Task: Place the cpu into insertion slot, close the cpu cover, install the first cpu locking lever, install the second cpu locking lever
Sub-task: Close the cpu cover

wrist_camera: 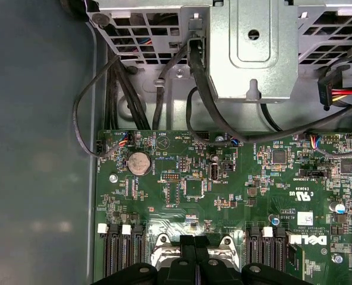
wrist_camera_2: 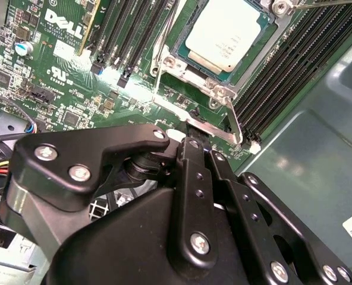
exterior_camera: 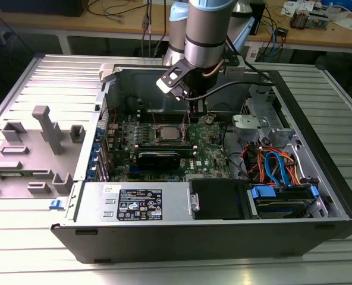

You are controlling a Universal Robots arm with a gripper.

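In the exterior view you have bright, even light from overhead. The ribbed metal table (exterior_camera: 39, 261) glares pale at the exterior view's lower left. The inside of the computer case (exterior_camera: 223, 237) is darker, and the arm (exterior_camera: 203, 35) shades the motherboard (exterior_camera: 211, 154) beneath it. In the second wrist view, glare washes the cpu (wrist_camera_2: 223, 32) top almost white, while the black gripper (wrist_camera_2: 203, 148) shows only thin highlights along its edges. In the first wrist view the case floor (wrist_camera: 39, 160) is dim, with faint pale patches.
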